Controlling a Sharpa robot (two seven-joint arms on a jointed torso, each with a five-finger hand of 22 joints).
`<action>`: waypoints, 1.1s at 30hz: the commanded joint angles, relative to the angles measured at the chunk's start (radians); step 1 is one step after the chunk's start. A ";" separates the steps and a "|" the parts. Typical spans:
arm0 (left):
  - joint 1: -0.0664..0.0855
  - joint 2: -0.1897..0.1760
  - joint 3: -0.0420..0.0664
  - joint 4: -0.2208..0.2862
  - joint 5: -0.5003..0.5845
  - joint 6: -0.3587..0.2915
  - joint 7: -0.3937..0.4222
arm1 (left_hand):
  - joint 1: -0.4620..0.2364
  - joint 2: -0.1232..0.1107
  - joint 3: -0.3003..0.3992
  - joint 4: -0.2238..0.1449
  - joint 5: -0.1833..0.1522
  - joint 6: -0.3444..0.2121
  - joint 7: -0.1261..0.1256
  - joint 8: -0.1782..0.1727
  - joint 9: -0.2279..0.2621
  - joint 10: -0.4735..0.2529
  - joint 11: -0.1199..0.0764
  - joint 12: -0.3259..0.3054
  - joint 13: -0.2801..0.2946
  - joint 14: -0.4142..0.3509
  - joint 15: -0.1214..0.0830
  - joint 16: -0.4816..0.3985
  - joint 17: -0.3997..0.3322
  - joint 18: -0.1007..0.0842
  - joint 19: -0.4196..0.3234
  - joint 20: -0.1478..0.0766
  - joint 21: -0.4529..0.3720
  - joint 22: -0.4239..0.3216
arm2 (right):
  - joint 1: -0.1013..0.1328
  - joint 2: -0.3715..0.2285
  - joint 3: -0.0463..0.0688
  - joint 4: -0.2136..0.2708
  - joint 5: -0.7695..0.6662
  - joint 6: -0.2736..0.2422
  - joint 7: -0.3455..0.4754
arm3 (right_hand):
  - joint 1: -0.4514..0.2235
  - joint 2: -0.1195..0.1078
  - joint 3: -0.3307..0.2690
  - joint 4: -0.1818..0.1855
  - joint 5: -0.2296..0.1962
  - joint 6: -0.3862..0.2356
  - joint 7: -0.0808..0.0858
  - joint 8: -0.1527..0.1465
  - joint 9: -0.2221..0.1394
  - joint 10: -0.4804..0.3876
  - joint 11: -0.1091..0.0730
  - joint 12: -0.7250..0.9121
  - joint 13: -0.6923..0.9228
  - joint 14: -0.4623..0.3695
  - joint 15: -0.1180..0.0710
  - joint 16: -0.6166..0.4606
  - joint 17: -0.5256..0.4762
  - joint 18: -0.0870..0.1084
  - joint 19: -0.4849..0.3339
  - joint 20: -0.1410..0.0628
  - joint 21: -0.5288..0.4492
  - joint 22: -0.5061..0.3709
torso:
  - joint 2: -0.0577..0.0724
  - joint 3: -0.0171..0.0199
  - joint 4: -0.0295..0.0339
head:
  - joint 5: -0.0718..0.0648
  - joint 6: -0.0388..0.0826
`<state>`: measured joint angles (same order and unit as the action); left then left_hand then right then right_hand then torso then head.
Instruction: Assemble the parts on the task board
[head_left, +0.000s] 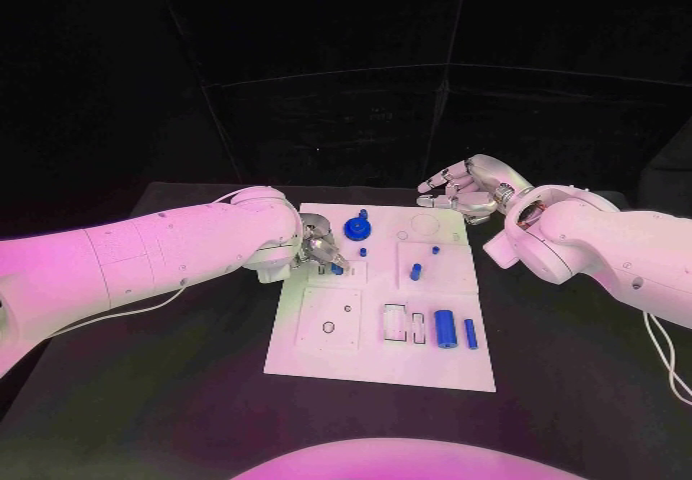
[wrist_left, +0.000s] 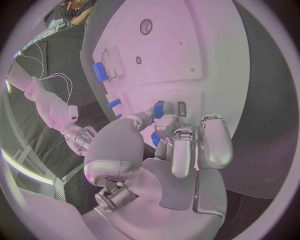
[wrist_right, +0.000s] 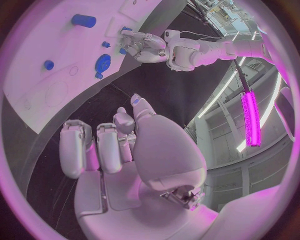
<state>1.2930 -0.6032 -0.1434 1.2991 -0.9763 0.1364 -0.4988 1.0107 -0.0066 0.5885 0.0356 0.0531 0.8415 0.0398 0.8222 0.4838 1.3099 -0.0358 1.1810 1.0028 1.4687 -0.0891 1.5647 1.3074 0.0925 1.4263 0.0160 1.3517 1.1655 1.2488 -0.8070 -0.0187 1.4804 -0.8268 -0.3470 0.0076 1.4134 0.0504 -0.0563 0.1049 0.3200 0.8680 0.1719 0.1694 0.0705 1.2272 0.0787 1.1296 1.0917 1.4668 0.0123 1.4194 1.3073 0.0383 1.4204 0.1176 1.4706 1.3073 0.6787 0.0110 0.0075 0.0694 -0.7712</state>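
The flat black table (head_left: 159, 400) carries one item directly on its surface: the white rectangular task board (head_left: 325, 360). The board lies flat on the table, its long axis running away from the robot. Bare black tabletop borders the board on its left, right and near sides.

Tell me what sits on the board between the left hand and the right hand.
In the head view, between the left hand and right hand: the flat round blue part and bare white task board.
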 joint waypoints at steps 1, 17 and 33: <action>-0.004 0.005 -0.003 -0.001 0.009 0.035 -0.003 | -0.012 0.004 0.052 -0.043 0.003 0.008 -0.007 0.006 -0.001 0.006 -0.001 0.004 0.003 0.102 -0.006 0.006 0.263 -0.013 0.004 0.001 0.004 0.004 | 0.002 0.000 0.001 0.003 -0.005 -0.002 0.000 | 0.000 0.009 -0.005 0.003 0.006 -0.004 0.000 0.005 -0.001 -0.007 0.003 -0.006 -0.001 0.052 -0.008 -0.007 0.044 0.014 -0.006 -0.003 -0.006 0.043 | 0.000 -0.0005 0.0014 | 0.000 -0.001; -0.003 0.006 -0.003 -0.007 0.010 0.028 -0.001 | -0.092 0.021 0.046 0.009 0.004 0.040 -0.018 0.009 -0.008 0.025 -0.011 0.021 0.020 0.102 -0.014 0.006 0.263 -0.014 0.009 -0.007 0.007 0.013 | 0.002 0.001 0.001 0.002 -0.005 -0.003 0.000 | 0.000 0.009 -0.005 0.003 0.006 -0.004 0.000 0.005 -0.001 -0.007 0.003 -0.006 -0.001 0.052 -0.008 -0.007 0.044 0.014 -0.006 -0.003 -0.006 0.043 | 0.000 -0.0012 0.0018 | -0.002 -0.002; -0.001 0.013 -0.002 -0.018 0.010 0.023 0.000 | -0.129 0.015 0.043 0.026 0.003 0.053 -0.021 0.008 -0.012 0.033 -0.013 0.027 0.027 0.102 -0.016 0.006 0.263 -0.015 0.011 -0.009 0.008 0.018 | 0.002 0.003 0.001 0.001 -0.005 -0.003 0.002 | -0.002 0.009 -0.007 0.005 0.007 -0.003 0.000 0.006 -0.001 -0.009 0.003 -0.008 -0.004 0.051 -0.008 -0.009 0.042 0.014 -0.008 -0.003 -0.007 0.041 | 0.000 -0.0008 0.0022 | -0.005 -0.002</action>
<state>1.2916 -0.5926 -0.1455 1.2825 -0.9683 0.1488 -0.4990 0.8918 0.0059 0.6308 0.0544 0.0549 0.8856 0.0176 0.8291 0.4727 1.3352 -0.0468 1.2042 1.0281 1.4650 -0.0999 1.5647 1.3074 0.0925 1.4333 0.0090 1.3559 1.1824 1.2488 -0.8051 -0.0187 1.4804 -0.8296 -0.3471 0.0047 1.4134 0.0504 -0.0592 0.1078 0.3240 0.8680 0.1719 0.1693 0.0705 1.2235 0.0823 1.1258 1.0888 1.4668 0.0123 1.4141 1.3073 0.0383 1.4169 0.1140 1.4666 1.3073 0.6787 0.0100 0.0092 0.0646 -0.7741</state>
